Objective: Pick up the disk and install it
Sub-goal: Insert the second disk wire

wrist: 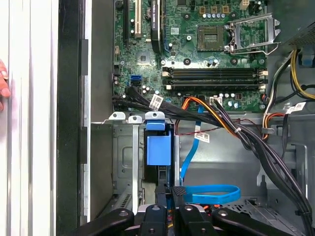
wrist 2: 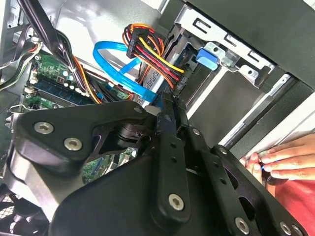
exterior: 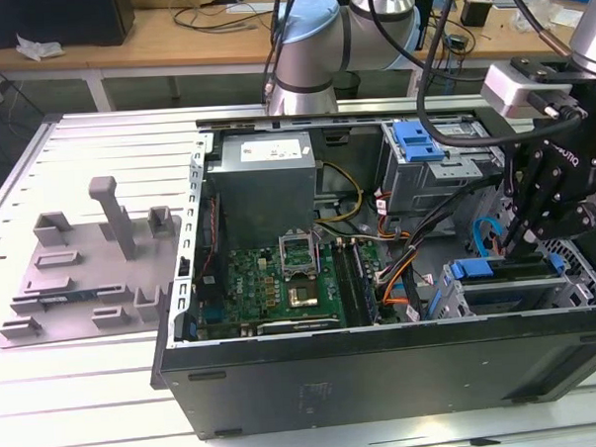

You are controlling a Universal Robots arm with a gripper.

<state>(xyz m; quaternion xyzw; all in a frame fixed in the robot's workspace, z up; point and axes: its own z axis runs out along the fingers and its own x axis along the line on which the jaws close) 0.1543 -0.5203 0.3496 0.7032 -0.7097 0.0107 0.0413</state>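
Note:
The disk (exterior: 509, 295) lies in the drive cage at the front right of the open computer case (exterior: 383, 368). It is a silver drive with a blue bracket (exterior: 478, 270) along its top. In the first wrist view the blue bracket (wrist: 158, 147) sits in the metal bay just ahead of the fingertips. My gripper (exterior: 512, 246) hangs directly over the disk's bracket, with its black fingers pressed together and nothing visible between them. The same shut tips show in both wrist views (wrist: 171, 189) (wrist 2: 167, 105). I cannot tell whether they touch the bracket.
A second blue-bracketed drive (exterior: 418, 139) sits in the cage at the back right. Blue data cables (wrist: 211, 192) and power wires (wrist 2: 147, 54) lie near the fingers. A person's hand (wrist 2: 280, 162) is beyond the case edge. A grey fixture (exterior: 92, 262) lies on the exterior view's left.

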